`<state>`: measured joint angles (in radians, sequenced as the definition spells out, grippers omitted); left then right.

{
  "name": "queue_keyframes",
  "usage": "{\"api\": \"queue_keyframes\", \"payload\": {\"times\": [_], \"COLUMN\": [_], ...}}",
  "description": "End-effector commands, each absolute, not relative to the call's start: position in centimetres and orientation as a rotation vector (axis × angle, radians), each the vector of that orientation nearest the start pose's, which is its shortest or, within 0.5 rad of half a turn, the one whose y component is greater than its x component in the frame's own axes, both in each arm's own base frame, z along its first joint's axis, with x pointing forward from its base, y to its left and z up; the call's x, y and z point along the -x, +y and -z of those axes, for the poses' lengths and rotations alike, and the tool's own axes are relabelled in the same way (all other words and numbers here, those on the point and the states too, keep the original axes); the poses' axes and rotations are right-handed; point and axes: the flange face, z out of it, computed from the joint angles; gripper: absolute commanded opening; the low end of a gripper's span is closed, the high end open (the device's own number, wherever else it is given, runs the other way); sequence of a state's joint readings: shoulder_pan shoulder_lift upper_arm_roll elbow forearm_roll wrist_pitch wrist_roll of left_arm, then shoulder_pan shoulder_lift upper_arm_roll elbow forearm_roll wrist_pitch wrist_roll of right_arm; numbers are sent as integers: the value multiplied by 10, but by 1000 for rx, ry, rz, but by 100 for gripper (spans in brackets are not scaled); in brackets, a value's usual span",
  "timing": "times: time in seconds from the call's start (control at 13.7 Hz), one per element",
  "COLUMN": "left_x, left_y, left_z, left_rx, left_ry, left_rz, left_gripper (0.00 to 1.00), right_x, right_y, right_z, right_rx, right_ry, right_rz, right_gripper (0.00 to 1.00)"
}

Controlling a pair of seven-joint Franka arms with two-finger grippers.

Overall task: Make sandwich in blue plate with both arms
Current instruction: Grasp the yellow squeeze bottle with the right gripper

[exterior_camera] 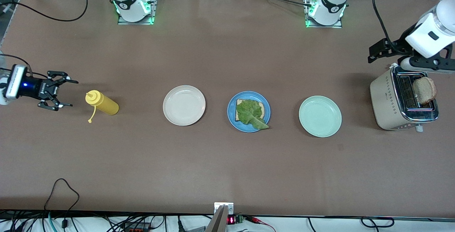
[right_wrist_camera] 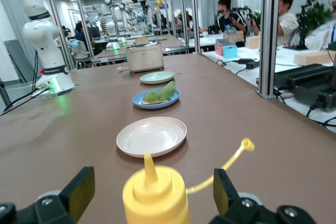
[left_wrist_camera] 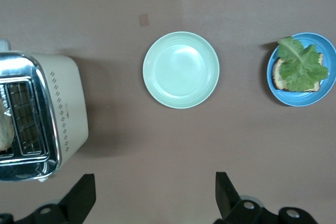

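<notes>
The brown desk [exterior_camera: 220,164] carries a cream toaster [exterior_camera: 387,107] at the front view's right edge, a toast slice [exterior_camera: 424,89] standing in its slot. Centre frame, the glossy blue plate [exterior_camera: 231,112] holds bread under a green lettuce leaf [exterior_camera: 249,114], between a mint-green plate [exterior_camera: 320,116] and a cream-white plate [exterior_camera: 184,105]. The left gripper [left_wrist_camera: 155,195] hangs over the toaster, jaws open; the right gripper [exterior_camera: 62,93], jaws open, faces a yellow squeeze bottle [exterior_camera: 102,104].

The front view looks steeply down from high across the brown table [exterior_camera: 220,161]. The left wrist view looks straight down past the open left gripper [left_wrist_camera: 155,195], high above the table. The right wrist view looks level and low, close to the table, along it past the open right gripper [right_wrist_camera: 152,195]. All three share the round glossy blue plate [exterior_camera: 231,117] [left_wrist_camera: 273,85] [right_wrist_camera: 140,103].
</notes>
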<state>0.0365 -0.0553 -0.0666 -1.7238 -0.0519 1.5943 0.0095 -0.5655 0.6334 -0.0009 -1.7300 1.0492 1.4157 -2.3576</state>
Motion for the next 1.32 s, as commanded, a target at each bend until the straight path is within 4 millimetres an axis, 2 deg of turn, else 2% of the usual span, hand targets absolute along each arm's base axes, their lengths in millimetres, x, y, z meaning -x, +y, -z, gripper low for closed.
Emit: {"api": "queue_keyframes", "payload": {"times": [0.0, 0.15, 0.44, 0.59, 0.8, 1.02, 1.1, 1.17, 1.24], "left_x": [-535, -535, -535, -535, -535, -535, -535, -535, -535], "left_y": [-16, -16, -16, -17, -21, -23, -23, -25, -25], "left_z": [-587, -586, -586, -586, -587, -587, -587, -587, -587], "left_rx": [3196, 3196, 3196, 3196, 3195, 3195, 3195, 3194, 3194], "left_ry": [32, 37, 37, 39, 51, 54, 54, 59, 59], "left_rz": [-138, -138, -140, -138, -136, -136, -136, -136, -136], "left_gripper": [100, 100, 100, 100, 100, 100, 100, 100, 100], "right_x": [-562, -564, -568, -568, -569, -580, -581, -584, -585], "right_y": [-231, -233, -227, -219, -194, -169, -167, -162, -162], "right_z": [-194, -166, -128, -115, -106, -109, -109, -109, -111], "right_rx": [1402, 1371, 1303, 1268, 1186, 1145, 1144, 1140, 1145], "right_ry": [-1247, -1252, -1304, -1323, -1305, -1302, -1300, -1297, -1298], "right_rz": [1169, 1199, 1264, 1283, 1302, 1319, 1321, 1322, 1318], "right_gripper": [100, 100, 100, 100, 100, 100, 100, 95, 72]}}
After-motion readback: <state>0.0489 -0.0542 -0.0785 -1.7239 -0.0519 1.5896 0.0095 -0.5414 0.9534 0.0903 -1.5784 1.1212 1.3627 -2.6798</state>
